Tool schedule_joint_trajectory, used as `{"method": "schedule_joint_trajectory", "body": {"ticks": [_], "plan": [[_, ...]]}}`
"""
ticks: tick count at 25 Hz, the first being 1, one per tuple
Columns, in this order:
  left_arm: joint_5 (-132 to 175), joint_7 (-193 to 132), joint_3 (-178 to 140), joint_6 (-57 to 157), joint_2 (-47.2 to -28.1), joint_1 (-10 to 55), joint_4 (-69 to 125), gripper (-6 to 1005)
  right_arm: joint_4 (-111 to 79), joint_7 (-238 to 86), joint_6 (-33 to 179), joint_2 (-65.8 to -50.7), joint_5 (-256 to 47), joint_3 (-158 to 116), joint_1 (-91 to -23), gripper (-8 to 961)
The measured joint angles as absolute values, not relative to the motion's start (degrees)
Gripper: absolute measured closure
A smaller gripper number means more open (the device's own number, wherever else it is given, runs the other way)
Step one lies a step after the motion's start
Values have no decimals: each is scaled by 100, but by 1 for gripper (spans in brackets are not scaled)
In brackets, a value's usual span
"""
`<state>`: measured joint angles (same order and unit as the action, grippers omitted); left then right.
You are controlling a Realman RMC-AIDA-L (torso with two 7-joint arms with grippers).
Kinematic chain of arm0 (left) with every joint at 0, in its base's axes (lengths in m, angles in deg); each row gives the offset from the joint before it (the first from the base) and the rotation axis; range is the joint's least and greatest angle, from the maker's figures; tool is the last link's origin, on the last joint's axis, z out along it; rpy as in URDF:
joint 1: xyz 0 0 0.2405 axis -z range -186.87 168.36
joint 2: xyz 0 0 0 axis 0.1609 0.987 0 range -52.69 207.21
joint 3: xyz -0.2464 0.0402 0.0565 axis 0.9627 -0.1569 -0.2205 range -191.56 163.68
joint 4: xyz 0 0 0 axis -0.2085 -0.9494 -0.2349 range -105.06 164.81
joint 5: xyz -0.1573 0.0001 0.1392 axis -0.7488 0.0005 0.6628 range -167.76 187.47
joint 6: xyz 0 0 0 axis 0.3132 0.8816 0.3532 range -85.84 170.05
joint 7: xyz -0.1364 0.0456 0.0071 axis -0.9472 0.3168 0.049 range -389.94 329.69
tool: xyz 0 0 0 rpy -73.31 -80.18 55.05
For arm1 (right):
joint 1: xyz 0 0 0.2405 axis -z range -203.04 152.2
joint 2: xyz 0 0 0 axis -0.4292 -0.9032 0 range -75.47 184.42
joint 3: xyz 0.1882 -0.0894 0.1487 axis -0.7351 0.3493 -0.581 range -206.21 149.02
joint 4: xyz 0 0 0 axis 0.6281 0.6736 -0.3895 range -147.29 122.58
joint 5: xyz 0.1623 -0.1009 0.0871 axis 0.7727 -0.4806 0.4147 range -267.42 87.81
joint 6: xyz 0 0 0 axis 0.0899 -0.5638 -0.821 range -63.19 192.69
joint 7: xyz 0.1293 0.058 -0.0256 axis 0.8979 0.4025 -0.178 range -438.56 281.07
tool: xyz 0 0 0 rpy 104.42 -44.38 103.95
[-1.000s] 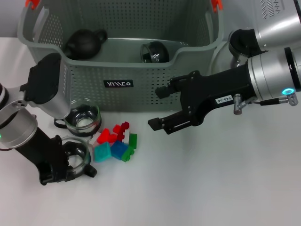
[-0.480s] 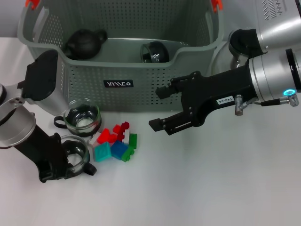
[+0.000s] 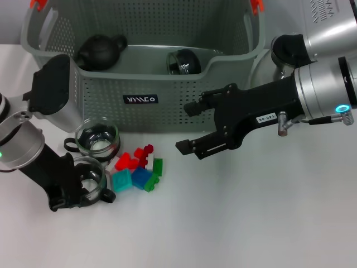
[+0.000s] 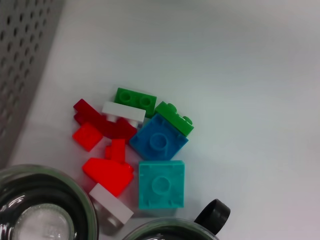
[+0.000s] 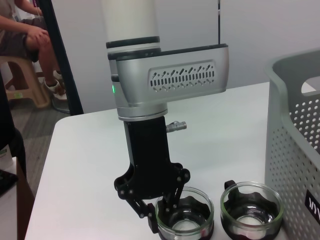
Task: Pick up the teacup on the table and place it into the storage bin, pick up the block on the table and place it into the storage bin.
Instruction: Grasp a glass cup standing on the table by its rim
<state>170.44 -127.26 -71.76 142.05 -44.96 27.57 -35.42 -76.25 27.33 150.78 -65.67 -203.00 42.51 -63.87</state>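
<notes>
The left gripper (image 3: 83, 187) is clenched on a glass teacup (image 3: 89, 177) near the desk's left edge — a second teacup (image 3: 97, 139) and loose blocks (image 3: 138, 167) crowd beside it. The right gripper (image 3: 188, 127) hovers spread and empty before the storage bin (image 3: 167, 92) at the desk's far edge.

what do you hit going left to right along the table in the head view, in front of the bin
left gripper around a glass teacup → pile of blocks → right gripper, open above the table

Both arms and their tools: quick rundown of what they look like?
Both arms have silver cylinder links with black joint caps. The right tool is black with a small white label, a glowing blue ring and silver fittings behind it. The left tool is black below a silver vented housing with a green light.
</notes>
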Motion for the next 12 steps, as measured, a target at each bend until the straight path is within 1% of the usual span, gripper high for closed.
{"method": "schedule_joint_trajectory", "body": {"ticks": [4,12], "plan": [[17044,-12737,-7193,14203,-4485,2765,-3543,909,-7625,2734,15076,-6567,-20300,4237,-6390,73],[17154,-12784,-7201,14203,-4483,2799,-3550,785,-7625,2734,15079,-6567,-20274,4189,-6399,73]]}}
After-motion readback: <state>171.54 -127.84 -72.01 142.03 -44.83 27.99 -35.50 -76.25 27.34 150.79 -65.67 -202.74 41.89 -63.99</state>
